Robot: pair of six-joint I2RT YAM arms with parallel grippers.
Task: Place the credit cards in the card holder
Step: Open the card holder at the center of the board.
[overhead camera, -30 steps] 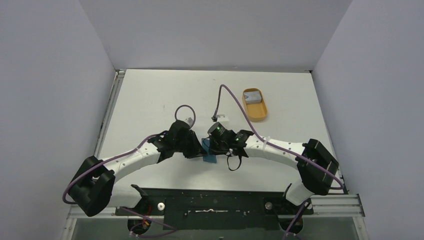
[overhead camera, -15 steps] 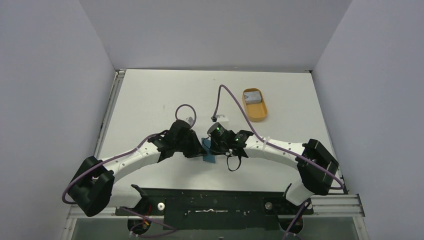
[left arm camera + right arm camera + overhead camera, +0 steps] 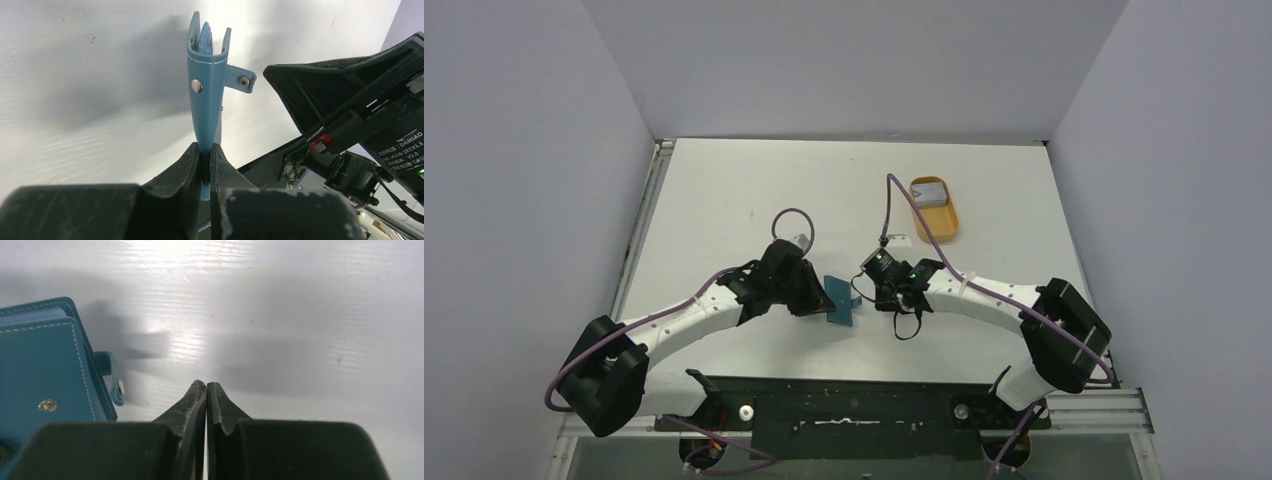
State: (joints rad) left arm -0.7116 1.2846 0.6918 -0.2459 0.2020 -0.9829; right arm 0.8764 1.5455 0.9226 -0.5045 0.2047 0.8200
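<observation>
My left gripper (image 3: 204, 150) is clamped on the bottom edge of the card holder (image 3: 206, 95), which stands out straight ahead of those jaws. Its long axis runs directly away from the fingertips, and its open mouth is at the far end. The snap tab sticks out to the right of the jaws, toward the other arm.

My right gripper (image 3: 206, 387) has its jaws pressed together with nothing between them. The holder sits just beside them on their left, apart from the tips.

The credit cards (image 3: 930, 192) lie in a small stack in the orange tray (image 3: 946, 228). They are well apart from both pairs of jaws, on the opposite side of the right jaws from the holder. I count 1 stack but cannot tell how many cards it holds.

The right arm is clearly the nearer of the 2, and its jaws are free. I judge the next move belongs to it: open, and close on the holder while the left keeps it presented.
</observation>
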